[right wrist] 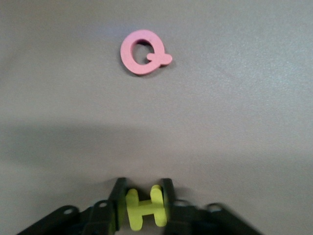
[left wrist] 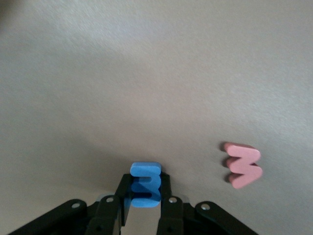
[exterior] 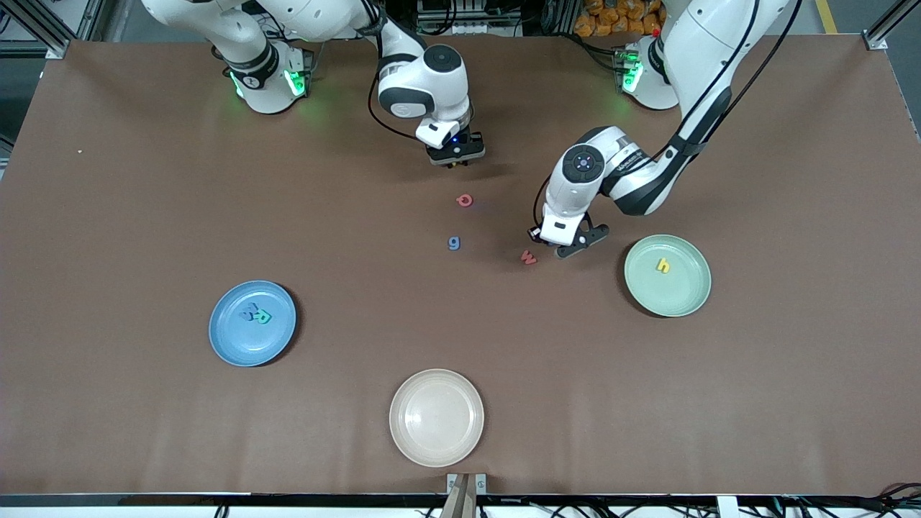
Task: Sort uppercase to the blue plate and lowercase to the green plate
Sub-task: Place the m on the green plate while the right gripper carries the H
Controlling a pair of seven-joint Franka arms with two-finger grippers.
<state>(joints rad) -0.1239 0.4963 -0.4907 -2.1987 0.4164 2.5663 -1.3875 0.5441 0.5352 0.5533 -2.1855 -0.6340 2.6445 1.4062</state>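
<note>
Gripping a small blue foam letter m [left wrist: 145, 185] between its black fingers, the left tool [exterior: 573, 247] sits low over the brown bench [exterior: 144, 216], just beside the red foam letter w [exterior: 529, 257], which lies flat between that tool and the front camera. The right tool [exterior: 455, 161], closed on a yellow foam capital H [right wrist: 145, 207], is over the bench near the robots' bases; the red foam capital Q [exterior: 465, 200] lies a little nearer the camera than it, apart from the tool. A blue foam letter g [exterior: 454, 243] rests nearer the camera again, well clear of both tools. The round glossy sky-blue plate [exterior: 230, 345], toward the right arm's end, carries a teal foam R [exterior: 263, 316] touching a blue foam letter [exterior: 248, 311] whose shape cannot be read. The pale mint-green plate [exterior: 683, 302], toward the left arm's end, holds a tiny yellow foam h [exterior: 663, 265]. A cream-white round plate [exterior: 436, 446] sits nearest the camera, between the other two.
</note>
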